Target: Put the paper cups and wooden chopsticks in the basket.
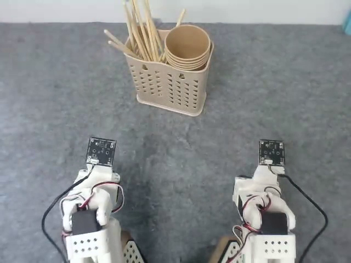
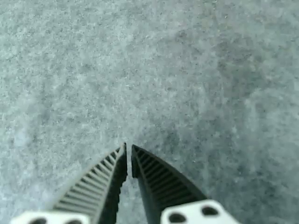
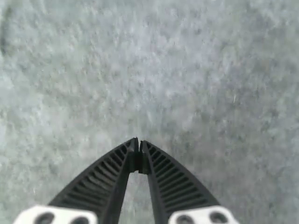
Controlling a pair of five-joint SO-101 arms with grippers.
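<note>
A beige perforated basket (image 1: pixel 167 87) stands at the far middle of the grey carpet. Inside it a stack of brown paper cups (image 1: pixel 187 46) fills the right half, and several wooden chopsticks (image 1: pixel 141 30) stand upright in the left half. Both arms sit folded at the near edge, well away from the basket. My left gripper (image 2: pixel 128 149) is shut with nothing between its black ribbed fingers, hovering over bare carpet. My right gripper (image 3: pixel 139 142) is likewise shut and holds nothing, its tips meeting above the carpet.
Grey carpet (image 1: pixel 247 98) covers the whole table surface. A white wall strip (image 1: pixel 263 11) runs along the far edge. The left arm (image 1: pixel 93 208) and the right arm (image 1: pixel 266 213) are at the near left and near right, with cables trailing from each.
</note>
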